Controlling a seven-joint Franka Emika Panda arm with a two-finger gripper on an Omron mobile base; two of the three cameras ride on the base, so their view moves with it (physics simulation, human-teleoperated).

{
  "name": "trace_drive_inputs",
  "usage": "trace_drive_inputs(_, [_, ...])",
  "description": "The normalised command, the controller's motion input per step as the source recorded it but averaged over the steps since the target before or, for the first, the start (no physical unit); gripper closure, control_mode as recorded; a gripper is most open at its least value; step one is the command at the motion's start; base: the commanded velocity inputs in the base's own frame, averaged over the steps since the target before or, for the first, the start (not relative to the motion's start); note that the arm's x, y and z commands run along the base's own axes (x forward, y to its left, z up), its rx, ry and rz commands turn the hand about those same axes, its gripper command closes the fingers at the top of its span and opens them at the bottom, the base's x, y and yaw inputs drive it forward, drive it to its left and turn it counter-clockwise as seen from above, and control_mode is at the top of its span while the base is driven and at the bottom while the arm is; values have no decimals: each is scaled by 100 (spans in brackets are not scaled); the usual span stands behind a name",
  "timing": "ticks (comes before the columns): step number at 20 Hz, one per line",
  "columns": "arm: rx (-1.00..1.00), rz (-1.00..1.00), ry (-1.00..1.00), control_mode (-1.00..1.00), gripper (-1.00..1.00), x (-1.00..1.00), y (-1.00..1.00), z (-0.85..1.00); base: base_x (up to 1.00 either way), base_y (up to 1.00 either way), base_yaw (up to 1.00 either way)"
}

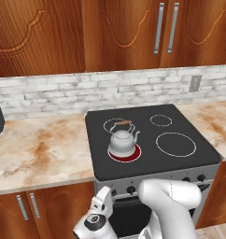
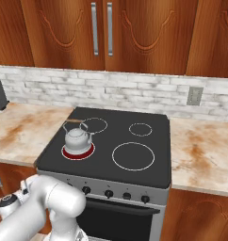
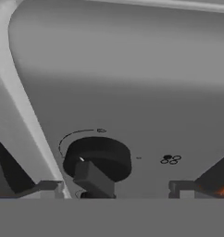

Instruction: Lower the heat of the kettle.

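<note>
- Closest to your hand camera sits a black round knob (image 3: 97, 159) with a raised bar grip across its face, set in the smooth grey stove front panel (image 3: 132, 83); a thin dial arc curves over its top left and a tiny burner diagram is printed to its right.
- Your gripper (image 3: 115, 186) is spread: one dark fingertip rises left of the knob and the other right of it, neither touching it as far as you can see.
- From the base views, your white arm reaches down in front of the stove's front left corner, below the row of knobs (image 1: 130, 189).
- Find the kettle (image 1: 122, 141) on the front left burner (image 1: 125, 154) of the black glass cooktop (image 1: 189, 161); that ring glows red, the other three are plain white outlines.
- Kettle details: squat, rounded, silvery-white and glossy, with a smooth lid, a curved spout and a thin arched brown handle.
- Risk, as a judgement: closing off-centre could let the fingers slip off the narrow bar, so the knob would not turn.
- Turning the wrong way could raise the heat; turning too far could switch the burner off rather than lower it.
- Check the burner diagram, since you cannot tell from here which burner this knob drives.
- Around it: mottled beige stone counter (image 1: 40, 149), whitewashed brick backsplash (image 1: 63, 91), carved wooden cabinets (image 1: 40, 32) with metal handles.
</note>
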Motion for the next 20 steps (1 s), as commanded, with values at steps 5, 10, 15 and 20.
trace_drive_inputs(5, [3,7,0,-100,-100,3,-2,-17,0,0,0])
trace_drive_inputs(10, [3,6,0,-100,-100,10,-1,-5,0,0,0])
trace_drive_inputs(15, [7,4,0,-100,-100,46,0,0,0,0,0])
trace_drive_inputs(20, [6,5,-1,-100,100,46,0,-2,0,0,0])
